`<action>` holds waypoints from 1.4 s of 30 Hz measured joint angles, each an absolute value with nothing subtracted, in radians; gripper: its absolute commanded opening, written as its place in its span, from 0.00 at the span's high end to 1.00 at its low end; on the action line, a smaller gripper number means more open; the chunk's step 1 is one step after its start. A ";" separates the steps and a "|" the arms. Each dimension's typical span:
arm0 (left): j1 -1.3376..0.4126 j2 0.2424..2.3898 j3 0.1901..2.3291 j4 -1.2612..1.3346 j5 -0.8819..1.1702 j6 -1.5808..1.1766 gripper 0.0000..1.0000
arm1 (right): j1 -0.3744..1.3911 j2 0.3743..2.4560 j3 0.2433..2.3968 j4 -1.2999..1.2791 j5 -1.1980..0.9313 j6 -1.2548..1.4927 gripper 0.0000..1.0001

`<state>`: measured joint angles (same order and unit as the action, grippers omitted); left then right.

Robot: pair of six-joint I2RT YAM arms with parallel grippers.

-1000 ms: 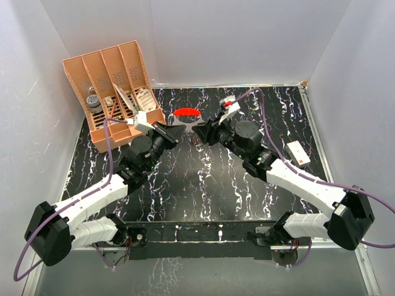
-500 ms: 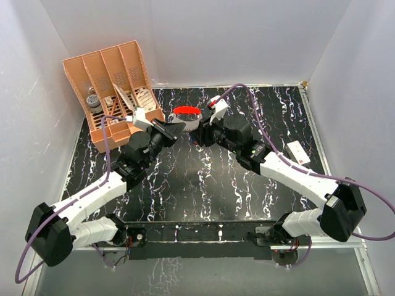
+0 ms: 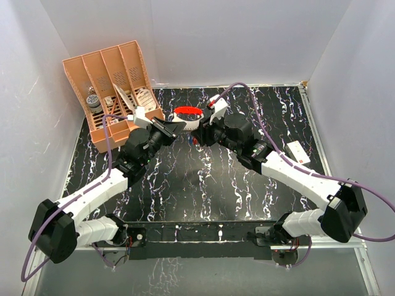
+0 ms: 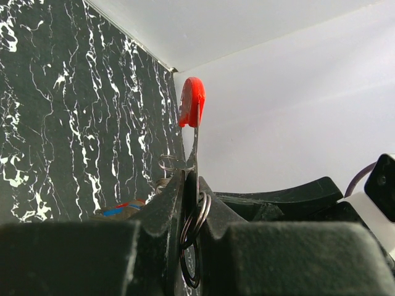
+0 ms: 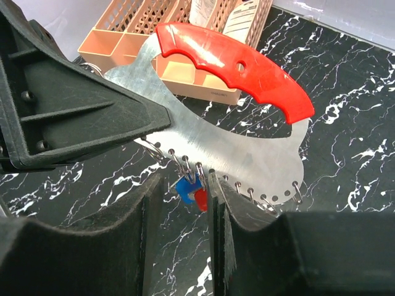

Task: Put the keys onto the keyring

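Observation:
The keyring (image 3: 187,111) is a flat silvery plate (image 5: 247,148) with a red grip (image 5: 234,65) and several small wire rings along its lower edge. It is held upright above the table near the back. My left gripper (image 3: 178,127) is shut on one end of the plate, which shows edge-on between its jaws (image 4: 195,148). The keys hang together from the rings: a blue-headed one (image 5: 185,188) and a red-headed one (image 5: 201,198). My right gripper (image 5: 183,182) is open just under the plate's edge. The keys dangle between its fingers, and its right finger (image 5: 216,191) is against the plate.
An orange slotted organizer (image 3: 114,80) with papers and small items stands at the back left, close behind my left gripper. A small white box (image 3: 297,152) lies on the black marbled table (image 3: 185,185) at the right. White walls enclose the table.
My right gripper has dipped slightly by the plate, and its jaws have spread a little. The left arm has edged forward with the keyring still in its grip.

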<state>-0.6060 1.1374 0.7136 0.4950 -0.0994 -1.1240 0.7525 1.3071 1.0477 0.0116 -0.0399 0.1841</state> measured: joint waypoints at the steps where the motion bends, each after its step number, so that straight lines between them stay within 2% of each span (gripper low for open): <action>1: -0.603 1.140 0.714 0.496 -0.091 -1.129 1.00 | 0.752 1.307 1.051 0.004 -0.040 0.180 0.68; 8: -0.583 1.154 0.714 0.497 -0.050 -1.157 1.00 | 0.752 1.307 1.085 -0.017 -0.031 0.136 0.76; 34: -0.571 1.171 0.715 0.492 -0.014 -1.168 1.00 | 0.752 1.390 1.138 -0.079 -0.056 0.083 0.74; 37: -0.571 1.171 0.715 0.492 -0.014 -1.168 1.00 | 0.752 1.391 1.138 -0.079 -0.057 0.083 0.78; 42: -0.571 1.172 0.715 0.491 -0.015 -1.166 1.00 | 0.752 1.395 1.138 -0.078 -0.059 0.081 0.93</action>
